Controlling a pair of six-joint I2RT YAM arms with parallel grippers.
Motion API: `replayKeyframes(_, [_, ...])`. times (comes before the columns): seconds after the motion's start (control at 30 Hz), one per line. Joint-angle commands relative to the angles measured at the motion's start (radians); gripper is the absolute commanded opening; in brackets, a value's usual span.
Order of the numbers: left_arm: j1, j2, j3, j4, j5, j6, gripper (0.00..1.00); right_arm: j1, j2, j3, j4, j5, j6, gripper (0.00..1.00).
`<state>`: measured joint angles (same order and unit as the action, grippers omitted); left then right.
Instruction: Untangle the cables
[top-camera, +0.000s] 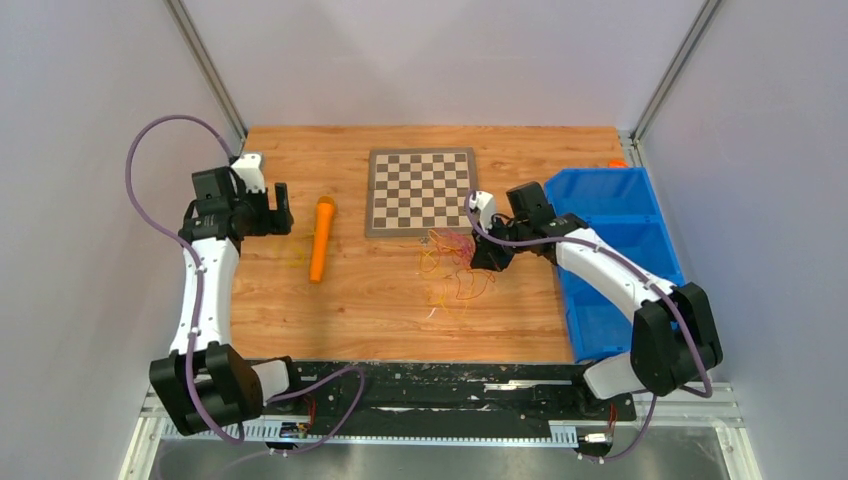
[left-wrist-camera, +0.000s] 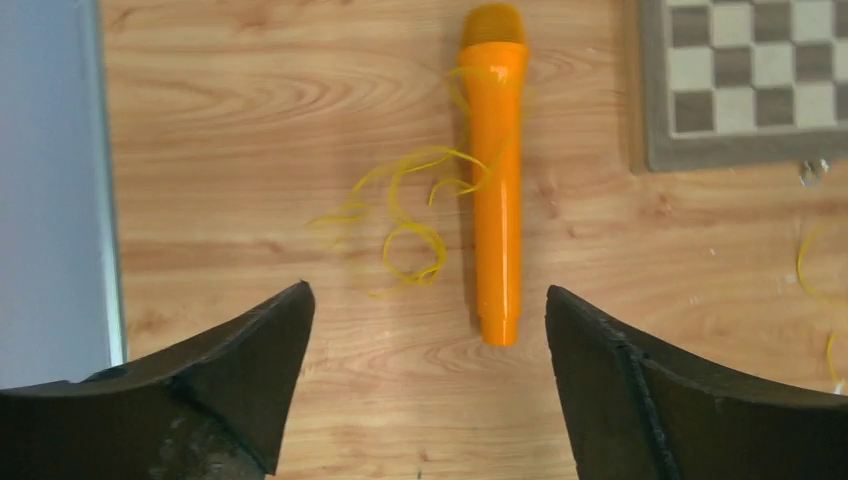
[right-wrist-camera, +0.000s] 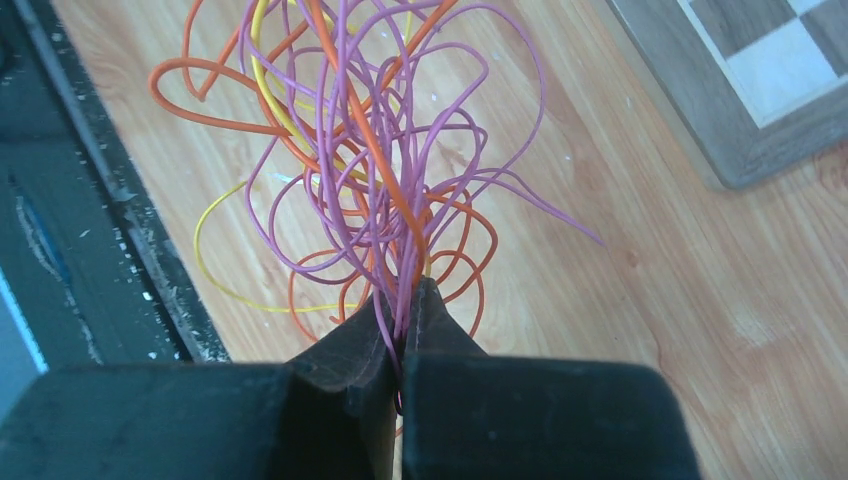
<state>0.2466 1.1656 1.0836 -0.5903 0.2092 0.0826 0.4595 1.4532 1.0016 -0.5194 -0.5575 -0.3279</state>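
1. In the top external view, we see the tangle of cables (top-camera: 455, 268) hanging from our right gripper above the wooden table (top-camera: 380, 320), just in front of the chessboard (top-camera: 420, 190) and left of the blue bin (top-camera: 625, 200). Our right gripper (top-camera: 488, 256) sits at the tangle's right edge. A small clump of yellow wires (top-camera: 293, 252) lies well apart from it, beside the orange microphone (top-camera: 322, 238) and near our left gripper (top-camera: 272, 212).

2. In the left wrist view, our left gripper (left-wrist-camera: 428, 292) has its fingers spread wide and holds nothing. The yellow wires (left-wrist-camera: 412, 250) curl in loose loops just ahead of it, touching the side of the orange microphone (left-wrist-camera: 497, 180).

3. In the right wrist view, our right gripper (right-wrist-camera: 405, 305) is pressed together on a bundle of purple and orange strands. Beyond it the tangle of cables (right-wrist-camera: 370, 150) fans out in crossing orange, yellow and purple loops. We judge the task only partly done: some yellow wire lies separate, but the bulk remains knotted.
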Motion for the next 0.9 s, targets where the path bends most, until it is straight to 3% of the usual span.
replayKeyframes(0.0, [0.007,-0.036,0.048,-0.032,0.324,0.147,0.99,-0.002,-0.075,0.06,-0.02,-0.112,-0.05,0.0])
replayKeyframes(0.03, [0.003,-0.083,0.028,-0.028,0.526,0.186,0.99,-0.001,-0.084,0.069,-0.022,-0.129,-0.049,0.0])
replayKeyframes(0.1, [-0.066,-0.149,-0.017,0.004,0.669,0.227,1.0,-0.002,-0.097,0.084,-0.028,-0.17,-0.044,0.0])
replayKeyframes(0.3, [-0.467,-0.136,-0.08,0.001,0.688,0.351,1.0,0.026,-0.125,0.11,-0.034,-0.221,-0.03,0.0])
replayKeyframes(0.43, [-0.595,-0.066,-0.073,0.108,0.67,0.294,1.0,0.046,-0.147,0.111,-0.036,-0.228,-0.033,0.0])
replayKeyframes(0.6, [-0.628,-0.052,-0.133,0.249,0.655,0.201,1.0,0.048,-0.176,0.131,-0.038,-0.23,-0.023,0.0])
replayKeyframes(0.73, [-0.575,-0.275,-0.437,0.62,0.529,0.02,1.0,0.047,-0.223,0.167,-0.039,-0.229,0.009,0.0])
replayKeyframes(0.87, [-0.572,-0.419,-0.544,0.552,0.475,0.1,1.0,0.047,-0.251,0.196,-0.037,-0.262,0.056,0.0])
